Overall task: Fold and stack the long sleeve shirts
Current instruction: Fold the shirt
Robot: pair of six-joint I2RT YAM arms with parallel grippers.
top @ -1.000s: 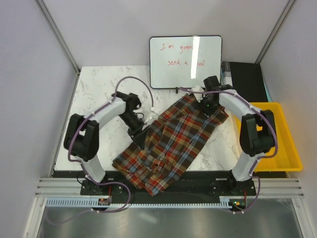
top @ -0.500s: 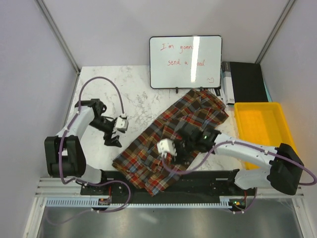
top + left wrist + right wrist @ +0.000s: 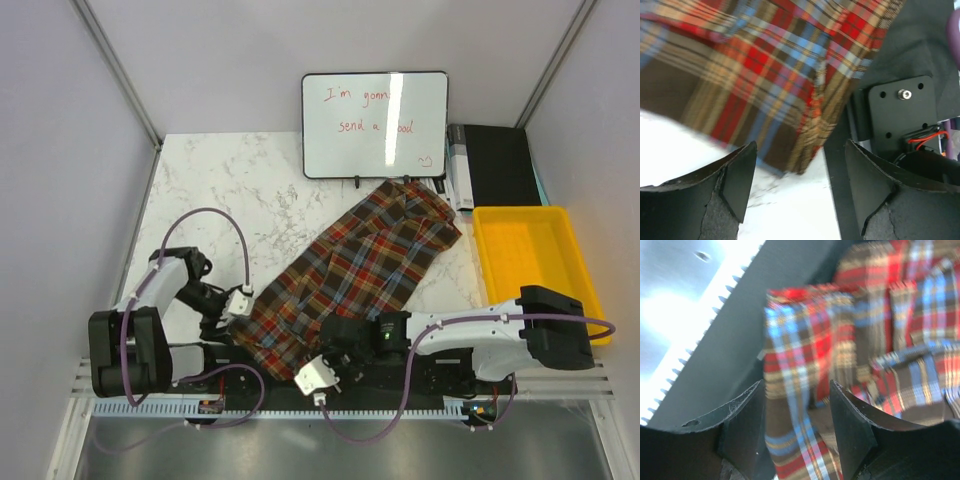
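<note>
Across the white, grey-veined marble counter, a soft flannel shirt in red-orange, brown and blue checks is laid flat on a diagonal, from near left to far right. Its near corner reaches past the counter's near edge. At the shirt's near-left edge the left hand is held spread, with nothing between its dark, matte fingers; the cloth's hem and bare counter are seen ahead of it. At the near corner the right hand is likewise spread, and rumpled checked folds are seen through its gap. A glossy rectangular yellow bin is set at the right, well apart from a whiteboard propped at the far edge.
</note>
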